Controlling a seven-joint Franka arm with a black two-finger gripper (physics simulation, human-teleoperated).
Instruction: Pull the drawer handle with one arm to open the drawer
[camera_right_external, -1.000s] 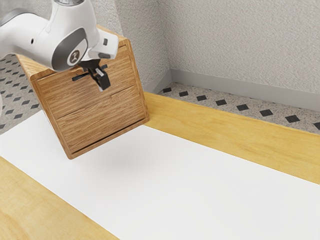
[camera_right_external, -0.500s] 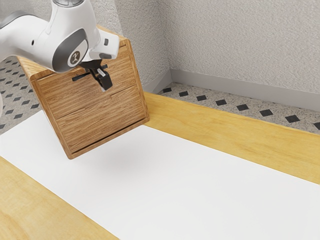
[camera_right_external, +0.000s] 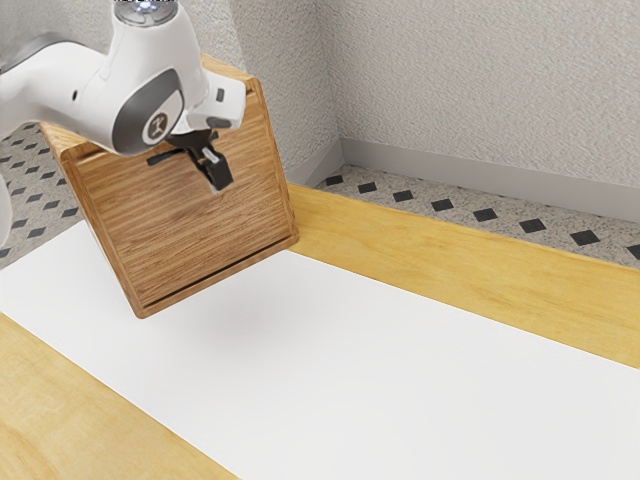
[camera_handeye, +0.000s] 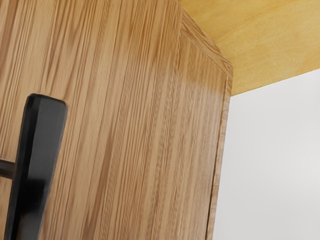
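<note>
The drawer handle (camera_right_external: 165, 157) is a slim black bar in the upper left of the exterior view. It stands off the front of the drawer (camera_right_external: 125, 195), and its free end points toward the frame's left edge. In the wrist view the same handle (camera_handeye: 35, 170) runs along the lower left as a dark, round-ended bar. A short stalk joins it to the grained wood of the drawer (camera_handeye: 120, 125).

The black gripper (camera_right_external: 217, 177) sits right at the handle's other end, tilted down and toward the exterior view's right. Whether it is clamped on the bar or only resting against it cannot be told. The frames also do not settle whether the drawer stands out from its housing.

The drawer belongs to a small oak cabinet (camera_right_external: 232, 78) that sits at an angle in the upper left. The white arm (camera_right_external: 130, 80) comes in over the cabinet from the top left corner.

The cabinet rests on a white sheet (camera_right_external: 350, 370) that crosses the wooden table (camera_right_external: 450, 260) diagonally. The wrist view shows the sheet (camera_handeye: 275, 175) and table (camera_handeye: 260, 35) just beyond the cabinet's edge.

Past the table's far side lies a speckled floor (camera_right_external: 480, 212) with dark diamond tiles, below a rough grey wall (camera_right_external: 480, 80).
</note>
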